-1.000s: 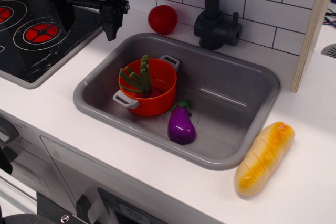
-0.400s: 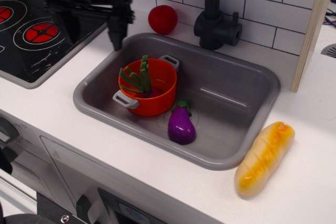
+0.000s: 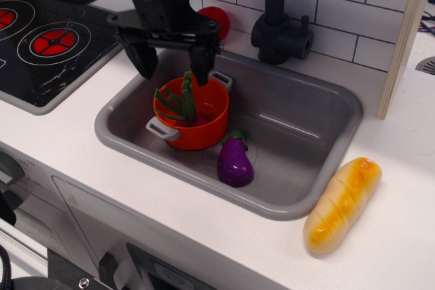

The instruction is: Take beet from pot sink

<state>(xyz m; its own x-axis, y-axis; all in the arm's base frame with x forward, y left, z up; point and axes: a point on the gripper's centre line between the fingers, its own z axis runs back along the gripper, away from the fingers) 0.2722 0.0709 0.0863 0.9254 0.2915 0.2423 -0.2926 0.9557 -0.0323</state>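
Note:
The beet [image 3: 182, 102] lies inside the orange pot [image 3: 204, 130]; its long green stalks stick up over the rim and a bit of magenta root shows at the pot's bottom. The pot stands at the left end of the grey sink [image 3: 319, 110]. My black gripper [image 3: 173, 67] hangs open just above the pot's back rim, one finger to the left of the stalks and one finger [image 3: 199, 67] to the right. It holds nothing.
A purple eggplant [image 3: 235, 160] lies in the sink right of the pot. A red tomato ball [image 3: 217, 20] sits behind the sink, partly hidden by the arm. A black tap [image 3: 277, 25] stands at the back. A bread loaf [image 3: 342, 202] lies at right; a stove [image 3: 47, 42] at left.
The gripper has moved right from over the stove edge to above the pot, and now shows both fingers spread. The beet, pot and eggplant have not moved.

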